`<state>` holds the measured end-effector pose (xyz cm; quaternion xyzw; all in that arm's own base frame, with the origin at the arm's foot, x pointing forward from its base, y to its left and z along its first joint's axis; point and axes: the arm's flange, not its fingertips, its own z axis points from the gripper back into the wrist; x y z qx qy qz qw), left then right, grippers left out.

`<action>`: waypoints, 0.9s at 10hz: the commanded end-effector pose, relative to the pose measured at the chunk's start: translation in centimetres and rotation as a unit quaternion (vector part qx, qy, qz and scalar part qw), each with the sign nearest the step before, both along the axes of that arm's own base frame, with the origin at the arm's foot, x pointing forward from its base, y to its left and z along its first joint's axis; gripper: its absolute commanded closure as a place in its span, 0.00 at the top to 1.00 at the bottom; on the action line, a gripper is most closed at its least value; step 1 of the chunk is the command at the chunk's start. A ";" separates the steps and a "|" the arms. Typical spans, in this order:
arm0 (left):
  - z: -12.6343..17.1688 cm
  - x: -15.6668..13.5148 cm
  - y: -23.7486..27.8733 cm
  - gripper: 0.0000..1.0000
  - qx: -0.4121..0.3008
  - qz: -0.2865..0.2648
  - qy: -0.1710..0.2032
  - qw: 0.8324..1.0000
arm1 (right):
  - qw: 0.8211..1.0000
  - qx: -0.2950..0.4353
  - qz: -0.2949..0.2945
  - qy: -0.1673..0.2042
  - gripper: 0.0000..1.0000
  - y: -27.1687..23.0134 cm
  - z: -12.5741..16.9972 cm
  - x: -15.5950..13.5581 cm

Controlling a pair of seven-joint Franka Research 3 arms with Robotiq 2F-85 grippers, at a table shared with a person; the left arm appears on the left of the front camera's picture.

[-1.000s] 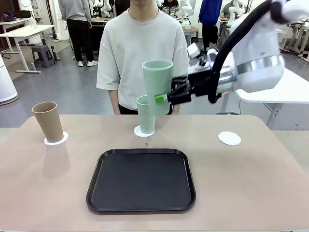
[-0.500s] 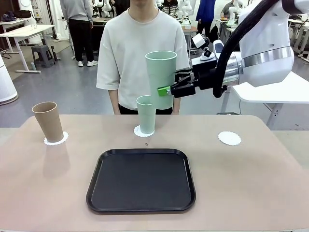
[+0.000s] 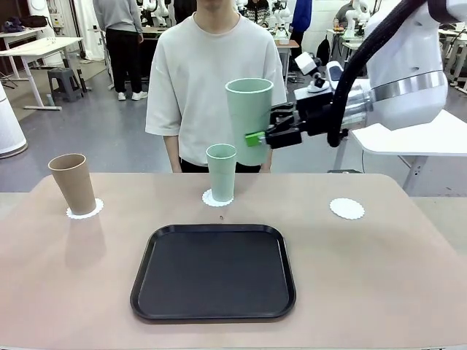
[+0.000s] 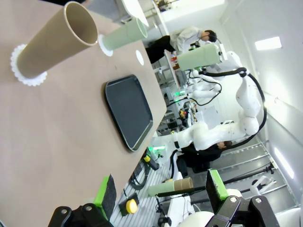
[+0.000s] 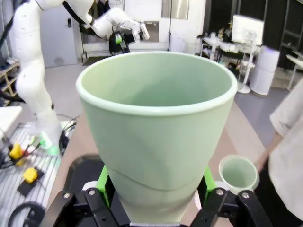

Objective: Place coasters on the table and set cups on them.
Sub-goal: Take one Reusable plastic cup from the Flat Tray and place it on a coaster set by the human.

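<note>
My right gripper (image 3: 263, 137) is shut on a mint green cup (image 3: 249, 120) and holds it upright in the air, above and just right of the middle of the table (image 3: 379, 248). In the right wrist view this cup (image 5: 158, 127) sits between the green pads (image 5: 103, 182). A second mint cup (image 3: 221, 173) stands on a lacy white coaster (image 3: 217, 198) at the far middle. On the far left, a tan cup (image 3: 73, 182) rests on its own coaster (image 3: 85, 211). A bare coaster (image 3: 346, 208) lies at the far right. My left gripper (image 4: 161, 194) is open, off the table's left side.
A black rounded-square tray (image 3: 214, 271) lies empty at the near middle. A person in a pale T-shirt (image 3: 215, 80) stands at the far edge behind the cups. A white table (image 3: 438, 135) stands to the right, behind my right arm.
My right arm has lifted the mint cup a little higher and carried it slightly to the right, away from the standing mint cup. Everything on the table has stayed put.
</note>
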<state>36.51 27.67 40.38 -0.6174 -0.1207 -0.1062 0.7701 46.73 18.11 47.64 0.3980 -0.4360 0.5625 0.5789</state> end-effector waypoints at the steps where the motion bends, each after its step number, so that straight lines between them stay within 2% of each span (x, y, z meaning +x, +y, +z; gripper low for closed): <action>1: 0.2 -0.2 -0.1 1.00 0.001 0.001 -0.002 1.000 | 1.000 -0.009 0.010 -0.010 0.83 -8.1 -1.1 5.9; 3: 0.2 -0.2 -0.1 1.00 0.001 0.001 -0.002 1.000 | 1.000 0.026 -0.010 -0.009 0.83 -16.3 -1.8 9.0; 5: 0.2 -0.2 -0.1 1.00 0.001 0.001 -0.002 1.000 | 0.997 0.068 -0.032 -0.009 0.83 -22.5 -2.3 9.7; 8: 0.2 -0.2 -0.1 1.00 0.001 0.001 -0.002 1.000 | 0.994 0.099 -0.043 -0.020 0.83 -25.3 -2.5 8.3; 9: 0.2 -0.2 -0.1 1.00 0.001 0.001 -0.002 1.000 | 0.992 0.082 -0.086 -0.041 0.83 -24.2 -1.6 7.4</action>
